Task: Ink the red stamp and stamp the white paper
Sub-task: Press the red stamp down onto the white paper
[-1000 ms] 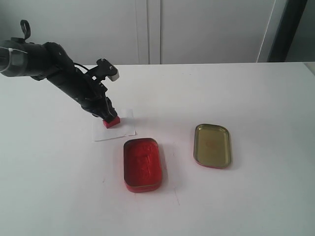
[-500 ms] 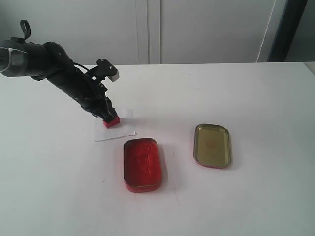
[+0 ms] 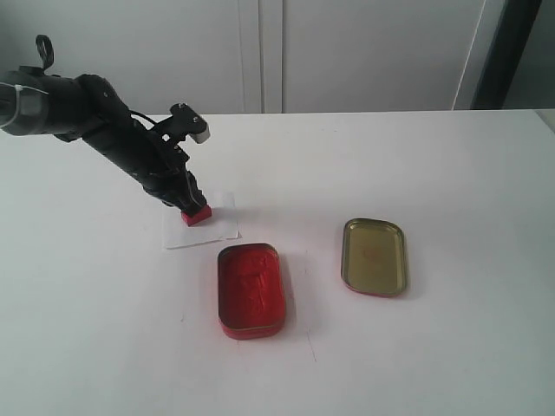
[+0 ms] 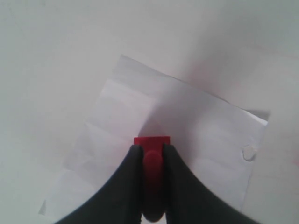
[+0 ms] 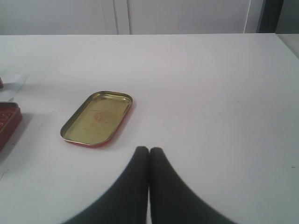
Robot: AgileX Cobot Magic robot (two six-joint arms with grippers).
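Exterior view: left jaws clamp red stamp (image 3: 197,214), its base down on white paper (image 3: 208,230). Paper lies at 11 o'clock of open red ink tin (image 3: 250,289); gold-lined lid (image 3: 374,256) sits at 3 o'clock of tin, apart, on white surface (image 3: 451,173). Right wrist view: right jaws closed together, holding nothing.

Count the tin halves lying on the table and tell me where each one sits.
2. The red ink-pad tin lies beside the white paper, nearer the camera; the gold-lined lid lies apart, to the tin's right in the exterior view. Nothing seems to hide another.
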